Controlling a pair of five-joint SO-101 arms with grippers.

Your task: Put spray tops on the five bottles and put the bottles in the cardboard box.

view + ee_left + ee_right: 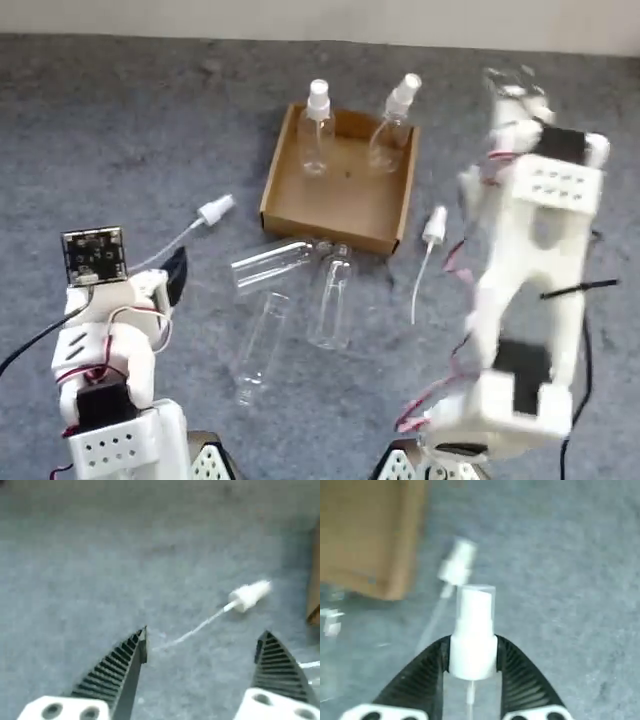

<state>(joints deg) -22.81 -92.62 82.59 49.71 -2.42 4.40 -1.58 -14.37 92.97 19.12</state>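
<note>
A shallow, open brown cardboard box [340, 205] sits mid-bench on the grey, carpet-like bench [120, 130]. Two clear plastic bottles stand upright inside it along its far wall, each with a white spray top fitted: the left capped bottle [317, 135] and the right capped bottle [390, 135], which leans slightly.

Three clear uncapped bottles lie on their sides just in front of the box: the crosswise bottle [272, 262], the middle bottle [333, 295] and the nearest bottle [258, 345].

Two loose white spray tops with thin dip tubes lie on the bench: the left loose top [250, 596] to the box's left and the right loose top [433, 225] beside the box's near right corner.

The right arm [530, 260] is raised high to the right of the box, and the right jaws are clenched on a held spray top [472, 635] that points upward. The left arm [100, 370] is low at the near left. The left jaws are spread wide above the bench and hold nothing, with the left loose top just beyond them.
</note>
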